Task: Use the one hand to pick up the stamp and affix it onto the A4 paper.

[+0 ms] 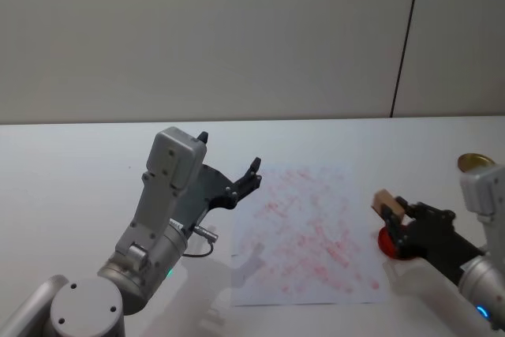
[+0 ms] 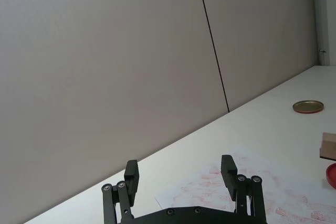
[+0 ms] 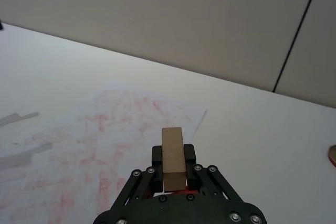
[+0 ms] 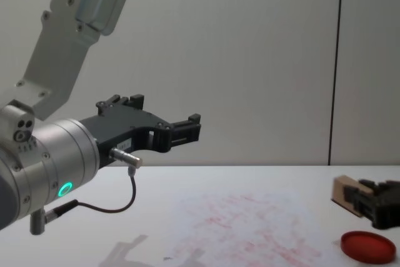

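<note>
The stamp, a light-tan wooden block, is clamped between the black jaws of my right gripper. It hangs just above a flat red ink pad, off the right edge of the A4 paper. The chest view shows the stamp held clear of the pad. In the right wrist view the block stands upright between the fingers. My left gripper is open with nothing in it, raised over the table by the paper's left edge; its spread fingers also appear in the left wrist view.
The white paper is covered in faint red stamp marks and lies flat mid-table. A round gold lid rests at the far right. A grey wall with a dark vertical seam stands behind the table.
</note>
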`<state>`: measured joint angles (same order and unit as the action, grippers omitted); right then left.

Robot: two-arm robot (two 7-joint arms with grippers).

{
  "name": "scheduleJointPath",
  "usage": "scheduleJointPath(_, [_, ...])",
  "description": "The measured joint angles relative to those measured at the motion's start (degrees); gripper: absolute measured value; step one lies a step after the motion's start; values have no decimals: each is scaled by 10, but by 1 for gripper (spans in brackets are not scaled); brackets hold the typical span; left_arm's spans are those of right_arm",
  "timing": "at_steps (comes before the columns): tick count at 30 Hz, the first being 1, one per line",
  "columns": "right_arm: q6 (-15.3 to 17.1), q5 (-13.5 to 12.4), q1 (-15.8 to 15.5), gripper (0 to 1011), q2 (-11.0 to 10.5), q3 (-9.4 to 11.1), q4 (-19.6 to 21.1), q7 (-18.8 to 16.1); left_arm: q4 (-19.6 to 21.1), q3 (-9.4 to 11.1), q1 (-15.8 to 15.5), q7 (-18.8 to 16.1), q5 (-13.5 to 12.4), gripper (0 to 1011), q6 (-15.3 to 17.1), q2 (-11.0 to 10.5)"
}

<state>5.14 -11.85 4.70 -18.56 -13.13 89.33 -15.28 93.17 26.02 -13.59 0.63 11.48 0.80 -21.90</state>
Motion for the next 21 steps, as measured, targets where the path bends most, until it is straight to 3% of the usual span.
scheduleJointPath(21, [27, 6, 34, 219, 36, -27, -12, -50, 0, 0, 0, 0, 0, 993, 0, 0])
